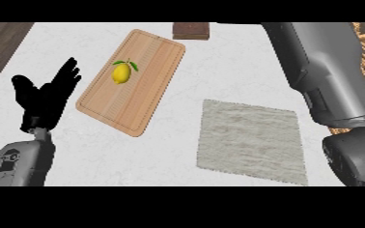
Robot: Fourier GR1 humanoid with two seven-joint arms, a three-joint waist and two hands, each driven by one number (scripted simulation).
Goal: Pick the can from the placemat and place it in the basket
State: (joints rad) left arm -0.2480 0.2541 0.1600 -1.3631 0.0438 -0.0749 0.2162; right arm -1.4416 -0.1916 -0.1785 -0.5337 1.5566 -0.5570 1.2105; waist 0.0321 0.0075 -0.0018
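Nowhere in view is the can: the grey placemat (pixel 251 142) lies bare, so it is likely carried. The basket shows only as a woven sliver at the right edge (pixel 354 125), behind the right forearm (pixel 321 67), whose hand is out of view. The left hand (pixel 44 96) rests fingers spread, beside the cutting board (pixel 132 79) with its lemon (pixel 122 73). Next, seemingly: lower and release.

The big grey right arm (pixel 321 72) ran off at the top, so its hand and the can were hidden.
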